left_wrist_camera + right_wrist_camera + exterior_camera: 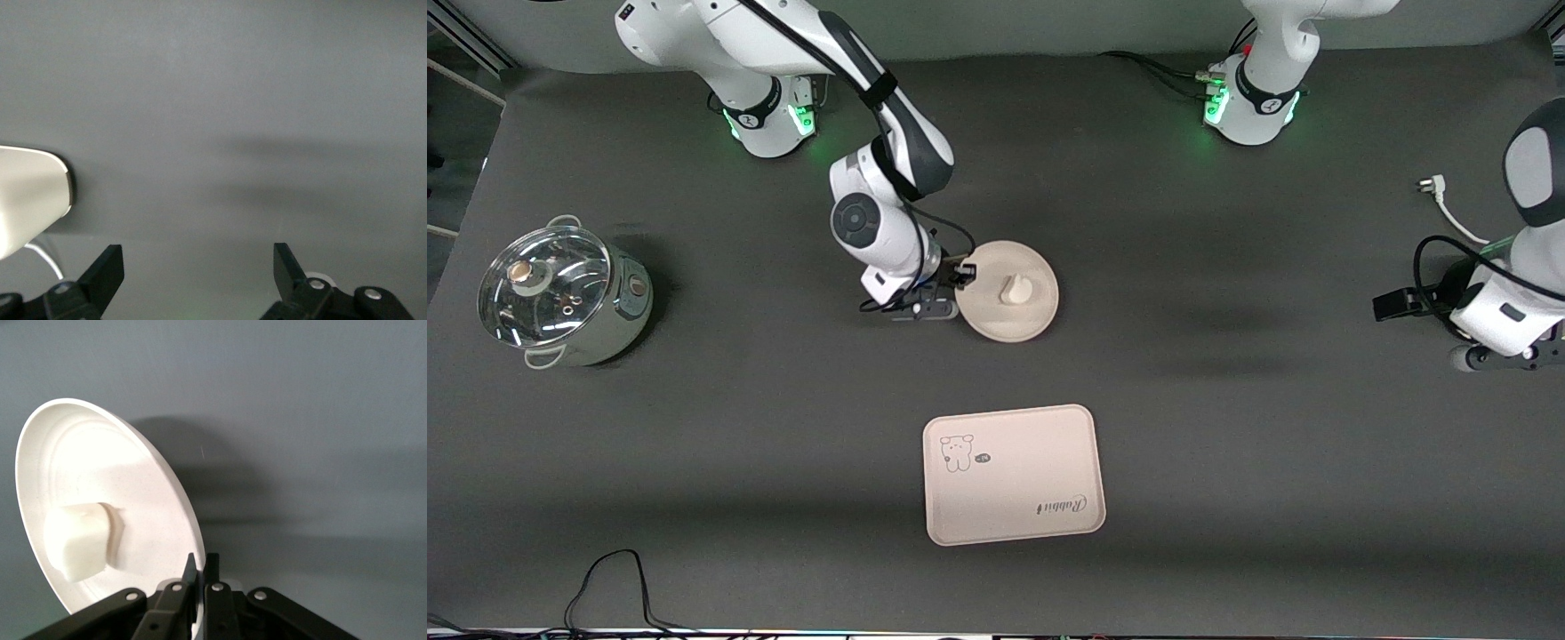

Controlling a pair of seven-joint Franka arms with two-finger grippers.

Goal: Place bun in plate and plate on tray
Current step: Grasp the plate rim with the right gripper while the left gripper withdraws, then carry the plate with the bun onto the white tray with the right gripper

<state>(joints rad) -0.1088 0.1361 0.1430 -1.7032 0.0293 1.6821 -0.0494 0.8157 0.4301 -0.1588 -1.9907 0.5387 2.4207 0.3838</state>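
- Setting, as I read it from my station: a robotics lab bench.
- Evidence: dark grey cloth-covered table (1227,373); two white arm bases lit green (1249,111); loose black cables (609,582); white plug (1432,187).

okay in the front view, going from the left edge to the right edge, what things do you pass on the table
Lidded steel pot → right gripper, shut on the plate's rim → plate with the bun in it → left gripper, open, moving at the left arm's end. The tray overlaps the plate's span, so it's left out.

High front camera facing both robots; right wrist close on plate (100,513), shared
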